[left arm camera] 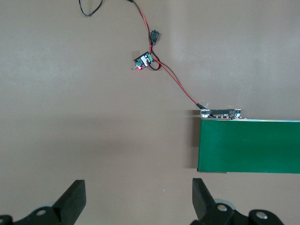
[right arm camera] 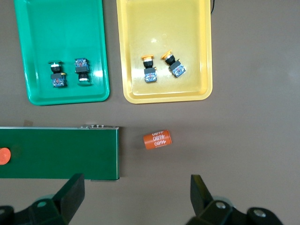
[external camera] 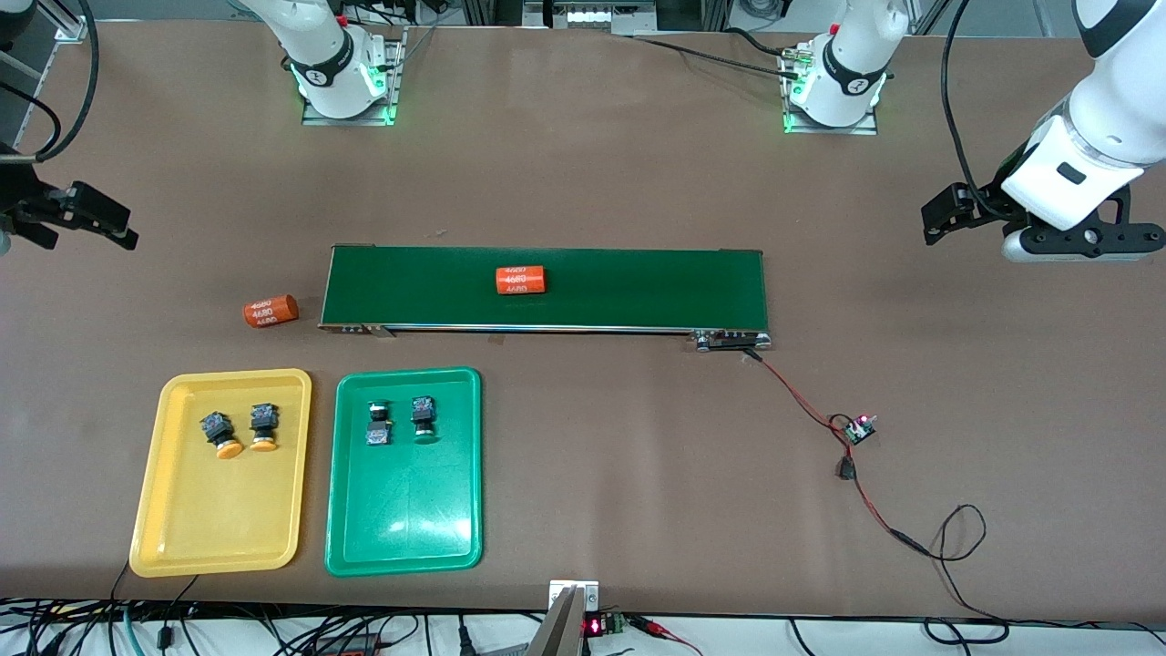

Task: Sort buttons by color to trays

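Both colour pairs already lay sorted. The two orange buttons (external camera: 235, 430) sat side by side in the yellow tray (external camera: 182, 538), in the half away from the table's camera-side edge, caps pointing toward that edge. The two green buttons (external camera: 401, 419) lay likewise in the green tray (external camera: 401, 538), but with caps pointing opposite ways. The trays stood side by side near the camera-side edge, toward the right arm's end of the table, the yellow one closer to that end.

The right end effector (external camera: 77, 219) hung with its fingers apart over bare table at the right arm's end, level with the conveyor belt (external camera: 547, 290). From it the trays lay toward the camera-side edge, the yellow tray closest; this arm was plainly the nearer one to both trays. The left end effector (external camera: 947, 214), fingers also apart and holding nothing, hung over the left arm's end of the table, well apart from the trays, and waited.

Judging by how things lay, no button remained to be moved.

One orange cylinder (external camera: 271, 312) lay on the table just beside the belt's end, another (external camera: 520, 280) on the belt. A small circuit board (external camera: 858, 429) on red-black wires sat toward the left arm's end. The green caps were hard to make out against their tray, and the right arm was largely cut off at the front view's edge.
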Robot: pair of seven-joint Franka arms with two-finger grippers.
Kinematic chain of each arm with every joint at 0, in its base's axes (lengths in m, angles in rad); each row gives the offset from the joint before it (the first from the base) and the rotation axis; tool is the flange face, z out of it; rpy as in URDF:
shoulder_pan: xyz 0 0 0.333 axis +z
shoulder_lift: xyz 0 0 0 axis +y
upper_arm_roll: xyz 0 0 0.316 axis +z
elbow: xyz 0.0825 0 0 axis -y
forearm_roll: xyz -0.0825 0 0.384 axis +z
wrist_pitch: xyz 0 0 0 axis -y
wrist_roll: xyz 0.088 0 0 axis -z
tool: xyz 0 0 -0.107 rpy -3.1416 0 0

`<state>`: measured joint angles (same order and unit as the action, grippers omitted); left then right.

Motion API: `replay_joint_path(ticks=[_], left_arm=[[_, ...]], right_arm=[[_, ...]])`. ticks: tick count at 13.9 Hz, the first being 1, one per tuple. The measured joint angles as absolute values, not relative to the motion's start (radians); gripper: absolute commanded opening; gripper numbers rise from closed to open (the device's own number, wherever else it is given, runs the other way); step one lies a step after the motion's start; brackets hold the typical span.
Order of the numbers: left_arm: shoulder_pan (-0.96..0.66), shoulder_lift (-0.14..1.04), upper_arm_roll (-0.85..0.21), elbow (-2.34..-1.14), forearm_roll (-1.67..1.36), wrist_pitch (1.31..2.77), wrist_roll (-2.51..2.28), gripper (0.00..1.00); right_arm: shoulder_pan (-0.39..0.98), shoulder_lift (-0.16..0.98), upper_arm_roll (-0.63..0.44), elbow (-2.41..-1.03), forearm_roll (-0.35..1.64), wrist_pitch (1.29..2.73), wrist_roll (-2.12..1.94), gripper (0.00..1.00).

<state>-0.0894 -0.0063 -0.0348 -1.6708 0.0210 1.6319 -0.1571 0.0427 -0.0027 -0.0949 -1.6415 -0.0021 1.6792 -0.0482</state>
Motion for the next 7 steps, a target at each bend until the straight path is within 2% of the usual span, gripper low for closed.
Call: replay_joint_path(ticks=[7], left_arm=[[-0.089, -0.006, -0.035, -1.671, 0.021, 1.631, -0.157, 1.00]], right_arm=[[0.045, -0.013, -0.091, -1.645, -0.004, 1.662, -0.048, 1.00]])
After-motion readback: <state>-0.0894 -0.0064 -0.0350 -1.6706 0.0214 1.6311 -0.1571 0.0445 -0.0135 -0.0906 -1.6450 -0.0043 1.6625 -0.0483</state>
